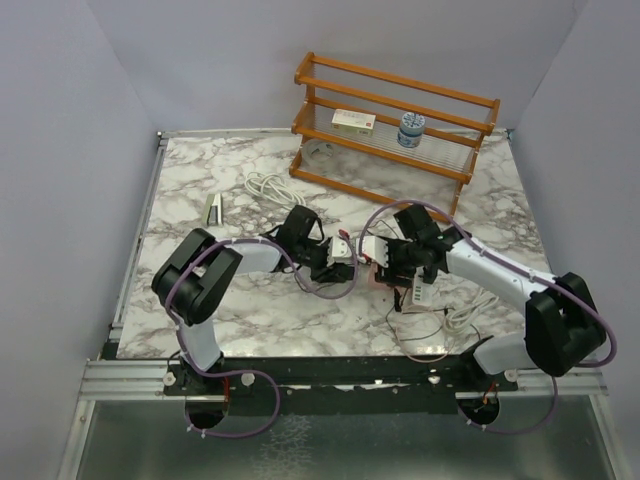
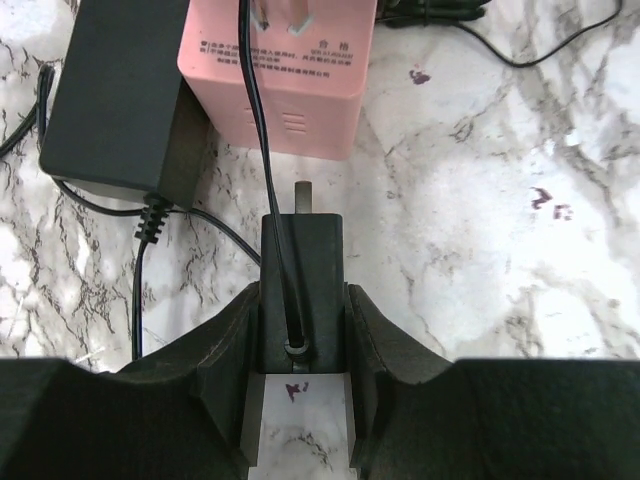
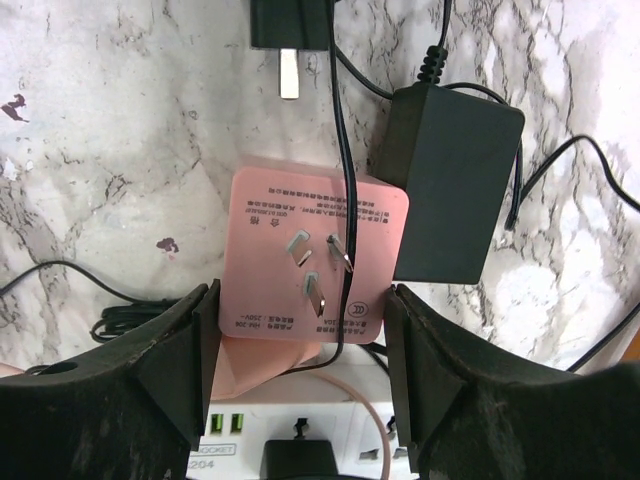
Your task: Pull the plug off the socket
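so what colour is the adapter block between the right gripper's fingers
The adapter block is pink, clearest in the right wrist view.

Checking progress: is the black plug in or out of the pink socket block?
Out. The black plug sits apart from the pink socket block, its prong bare in the gap.

Top camera looked down from above and behind the arm bases across the worktop (image 1: 200,170), each wrist camera looked down close from opposing sides, both sharing pink adapter (image 2: 320,100), black plug (image 2: 315,260), power brick (image 2: 110,90)
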`<act>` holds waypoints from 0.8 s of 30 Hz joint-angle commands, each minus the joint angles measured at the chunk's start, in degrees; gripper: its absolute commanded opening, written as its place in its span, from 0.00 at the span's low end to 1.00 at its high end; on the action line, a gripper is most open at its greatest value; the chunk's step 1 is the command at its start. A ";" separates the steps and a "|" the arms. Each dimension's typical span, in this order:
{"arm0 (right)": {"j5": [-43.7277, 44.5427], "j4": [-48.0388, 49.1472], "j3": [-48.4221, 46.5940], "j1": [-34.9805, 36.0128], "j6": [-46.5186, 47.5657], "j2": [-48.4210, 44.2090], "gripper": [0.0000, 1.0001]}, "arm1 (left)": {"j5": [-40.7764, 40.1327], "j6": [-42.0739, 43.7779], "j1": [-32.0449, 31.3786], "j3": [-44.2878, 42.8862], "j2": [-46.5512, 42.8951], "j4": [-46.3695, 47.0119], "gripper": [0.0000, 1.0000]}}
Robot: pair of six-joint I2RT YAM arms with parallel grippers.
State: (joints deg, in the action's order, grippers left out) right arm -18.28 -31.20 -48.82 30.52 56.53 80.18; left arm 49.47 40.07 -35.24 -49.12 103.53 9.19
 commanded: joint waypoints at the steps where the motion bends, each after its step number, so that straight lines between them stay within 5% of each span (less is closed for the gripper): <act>1: 0.44 -2.16 -0.28 -0.38 -3.94 -2.62 0.55 | 2.54 -2.70 0.20 -4.80 -5.88 -9.00 0.00; 4: -0.70 -2.17 -0.91 -0.38 -5.49 -3.85 0.71 | 2.25 -5.16 -0.42 -6.58 -8.19 -11.38 0.00; 7: -1.12 -2.25 -1.53 -0.35 -7.08 -5.21 0.99 | 0.59 -7.50 -1.32 -9.10 -9.79 -12.61 0.00; 24: -5.82 -3.52 -5.50 -0.38 -15.16 -16.07 0.99 | 4.06 -20.59 -3.37 -26.61 -13.59 -15.50 0.00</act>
State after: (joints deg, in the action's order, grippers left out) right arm -19.75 -32.77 -51.83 30.50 43.68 64.27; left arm 50.02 24.82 -37.69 -70.94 91.35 -5.93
